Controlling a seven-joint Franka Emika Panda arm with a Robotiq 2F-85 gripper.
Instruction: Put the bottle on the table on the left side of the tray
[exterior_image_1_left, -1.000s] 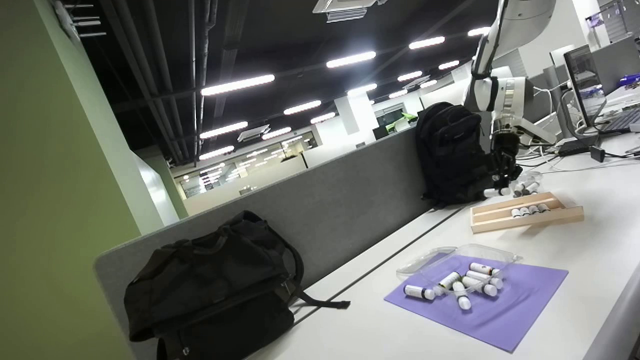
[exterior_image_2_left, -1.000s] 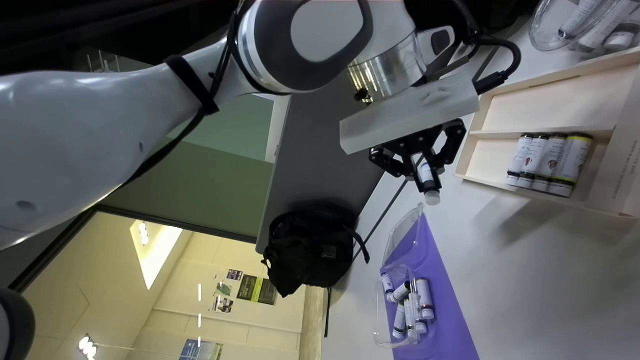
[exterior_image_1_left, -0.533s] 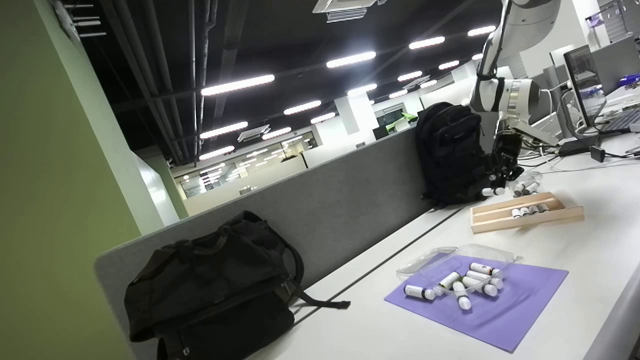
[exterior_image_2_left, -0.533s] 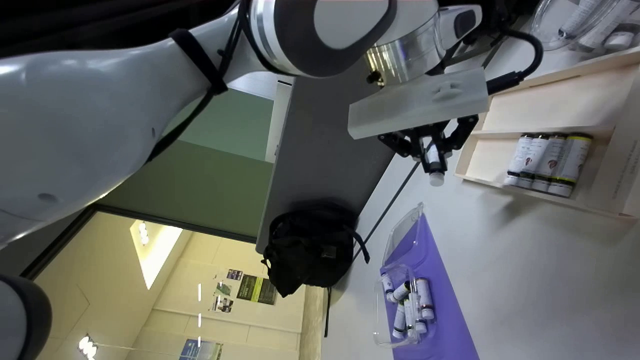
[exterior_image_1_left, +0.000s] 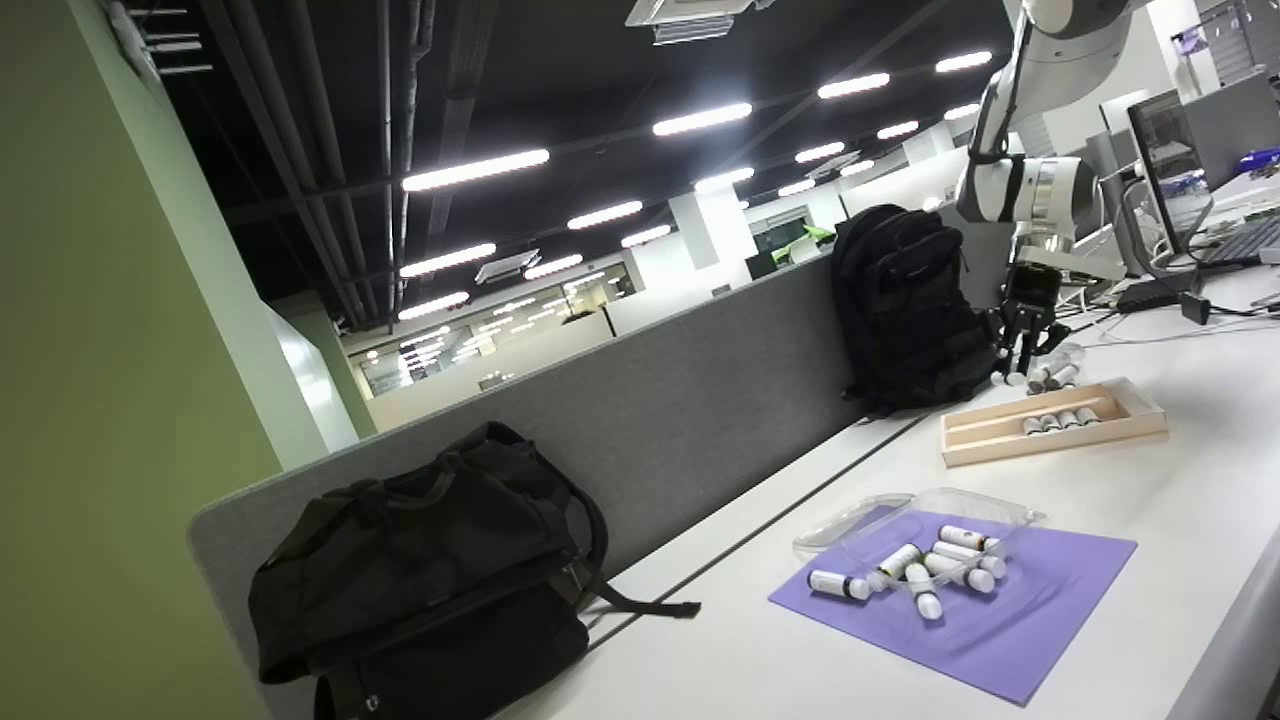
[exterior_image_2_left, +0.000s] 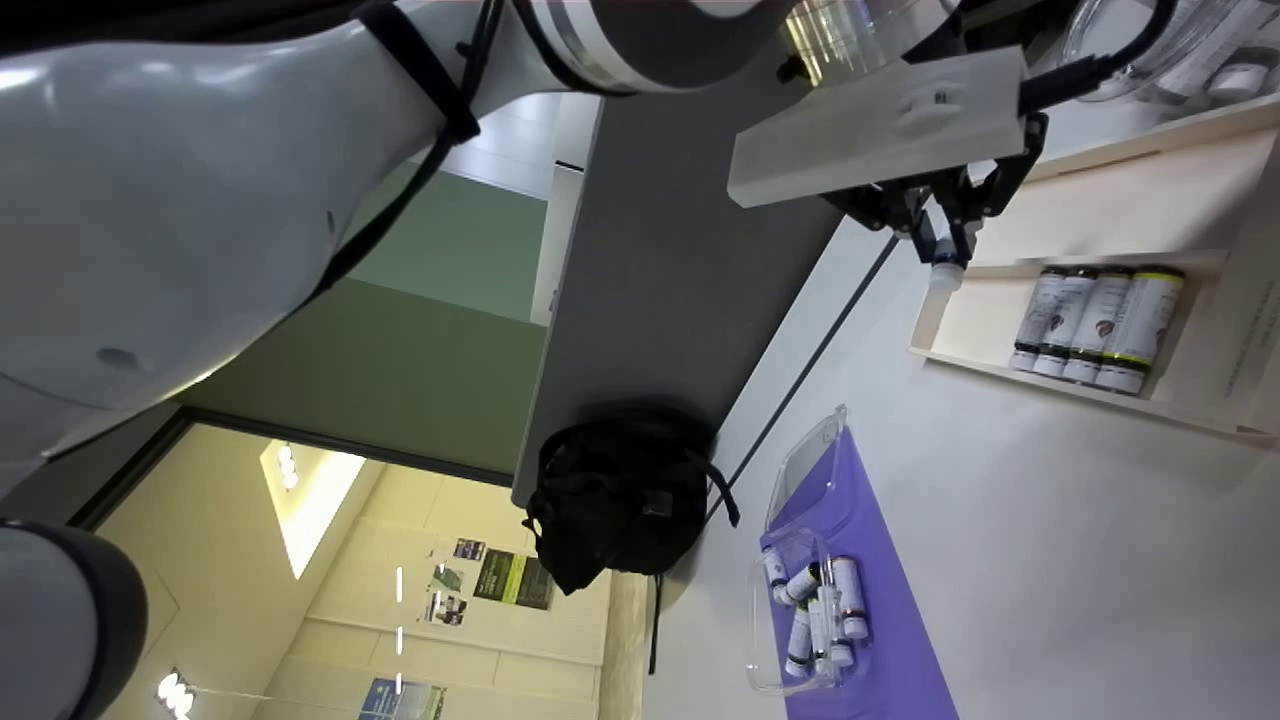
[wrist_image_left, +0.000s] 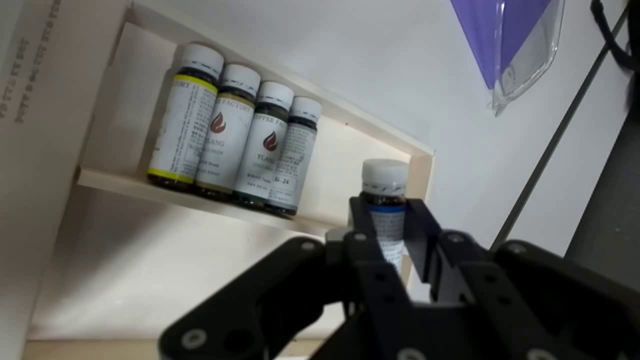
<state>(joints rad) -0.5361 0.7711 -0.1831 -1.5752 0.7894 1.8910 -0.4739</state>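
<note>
Small white-labelled bottle with a blue band and white cap (wrist_image_left: 388, 222) has shifted right and up the frame since the earlier picture, carried by the black two-fingered gripper (exterior_image_2_left: 944, 240); its cap now overlaps the left edge of the long, shallow, light-tan wooden tray (exterior_image_2_left: 1120, 210) in an exterior view.

Step in hand, as judged: finish the carry, then lay the bottle in a compartment. Held bottle points nearly straight up the wrist frame; the row of four white-capped bottles (wrist_image_left: 235, 135), lying in the tray at upper left, leans right. Small wrist turn should bring it parallel. Lower slowly, clear of end wall and thin wooden divider (wrist_image_left: 200, 204); release only once the floor bears its weight. Round body, likely to roll. Which end counts as "left" cannot be told from these views.

Bottle relative to gripper: between the fingers, which are pinched narrow, holding it from both sides. Cap shows beyond the fingertips; lower body lost among them. In the wrist view it lies over the tray's right end. Looks airborne; height hard to read.

Farther out: pale off-white counter (exterior_image_2_left: 1060, 560) underneath; flat purple mat (exterior_image_1_left: 1060, 590) low right of an exterior frame, with a heap of white-capped bottles (exterior_image_1_left: 945, 570); black backpack (exterior_image_1_left: 430, 570) lower left.
</note>
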